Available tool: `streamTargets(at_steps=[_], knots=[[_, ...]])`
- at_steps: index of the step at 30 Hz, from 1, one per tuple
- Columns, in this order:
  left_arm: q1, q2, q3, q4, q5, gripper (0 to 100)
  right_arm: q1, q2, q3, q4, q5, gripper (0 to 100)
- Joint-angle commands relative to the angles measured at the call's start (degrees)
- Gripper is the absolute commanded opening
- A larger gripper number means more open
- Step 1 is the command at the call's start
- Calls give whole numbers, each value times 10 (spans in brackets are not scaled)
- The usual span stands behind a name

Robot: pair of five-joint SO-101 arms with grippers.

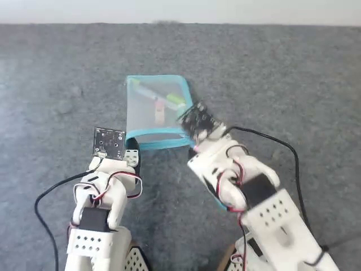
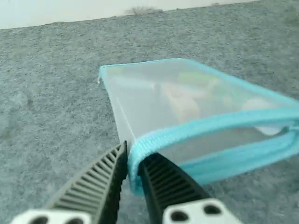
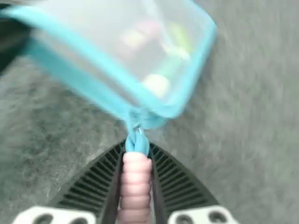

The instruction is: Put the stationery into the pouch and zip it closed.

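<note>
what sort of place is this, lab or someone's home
Most likely a tabletop robotics test setup: a grey felt-like mat covers the surface, a small white left arm and right arm with exposed wiring stand side by side, and a plain pale wall backs it. Both hold a clear pouch.

The pouch is see-through plastic with sky-blue trim, lying out in front of me, its zip edge nearest. Pink, green and yellowish stationery shows through its wall. The ribbed pink zip pull sits pinched in my right pincer.
</note>
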Motion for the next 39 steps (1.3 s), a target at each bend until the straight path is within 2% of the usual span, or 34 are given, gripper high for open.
streamTargets(at_steps=[1, 12, 18, 24, 28, 32, 35, 39], knots=[[35, -4, -10, -6, -10, 13, -53, -49, -74, 45, 21, 6], [120, -4, -11, 5, -20, 11, -176, -48, -102, 66, 45, 6], [124, -3, -11, 5, -22, 11, -261, -51, -102, 89, 63, 6], [125, -3, -10, 5, -22, 11, -268, -54, -106, 86, 66, 6], [125, -3, -10, 6, -22, 11, -237, -48, -106, 88, 62, 6], [125, -3, -15, 13, -20, 11, -117, -48, -110, 88, 31, 6], [116, -3, -21, 14, -18, 11, -55, -48, -126, 101, 25, 6], [66, -3, -30, 13, -3, 11, -34, -12, -171, 138, 25, 6]])
